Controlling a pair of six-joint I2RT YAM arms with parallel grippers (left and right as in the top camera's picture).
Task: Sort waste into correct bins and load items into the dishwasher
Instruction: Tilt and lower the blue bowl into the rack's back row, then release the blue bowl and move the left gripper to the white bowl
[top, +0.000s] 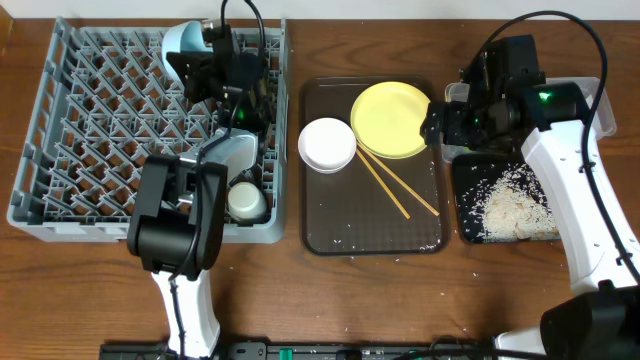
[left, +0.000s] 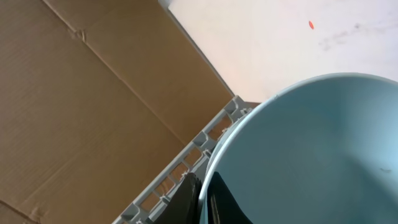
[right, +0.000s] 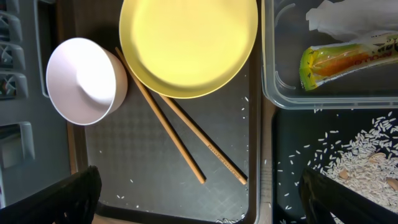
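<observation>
Now the left gripper (top: 208, 58) pinches the light blue bowl (top: 183, 42) by its rim at the far edge of the dish rack (top: 90, 120).
Right gripper (top: 436, 124) hangs spread wide and empty beside the yellow plate (top: 392, 118), which shares the brown tray (top: 340, 225) with the white bowl (top: 327, 145) and chopsticks (top: 398, 187).

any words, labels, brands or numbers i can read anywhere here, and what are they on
Wrapper: small dark print along its upper edge, too blurred to read.
Nothing else: no print shows on the plate, white bowl, blue bowl, rack or cardboard.
</observation>
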